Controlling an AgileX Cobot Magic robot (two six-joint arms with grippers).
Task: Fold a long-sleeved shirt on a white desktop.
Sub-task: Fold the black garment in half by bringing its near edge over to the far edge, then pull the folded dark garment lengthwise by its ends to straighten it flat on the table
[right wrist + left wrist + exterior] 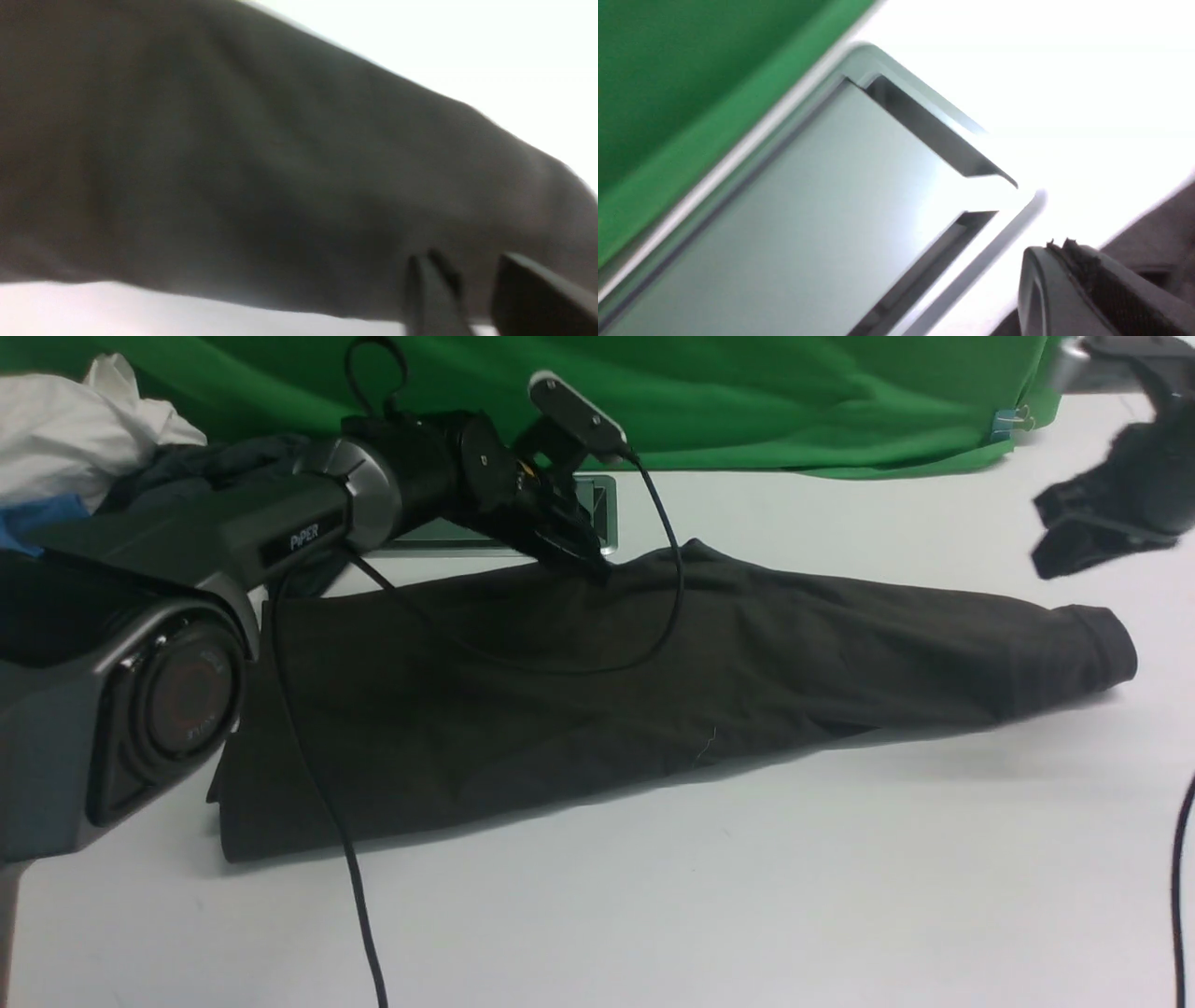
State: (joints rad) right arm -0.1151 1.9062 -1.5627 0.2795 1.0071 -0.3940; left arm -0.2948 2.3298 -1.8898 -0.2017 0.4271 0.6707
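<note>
The dark long-sleeved shirt (653,681) lies folded lengthwise on the white desktop (747,896), body to the left, one sleeve stretched right and ending in a ribbed cuff (1106,644). My left gripper (590,565) is shut, its tips down at the shirt's far edge beside the hatch; the left wrist view shows its closed tips (1059,245) over white table with dark shirt (1157,224) behind, no cloth clearly pinched. Blurred, my right gripper (1064,537) hangs in the air above the cuff. Its fingers (462,261) stand apart and empty over the shirt (233,163).
The grey metal-framed hatch (602,504) sits just behind the shirt, large in the left wrist view (831,196). A heap of white (75,429), blue and dark clothes lies at the back left. A green backdrop (747,401) closes the far side. A black cable (327,821) crosses the shirt.
</note>
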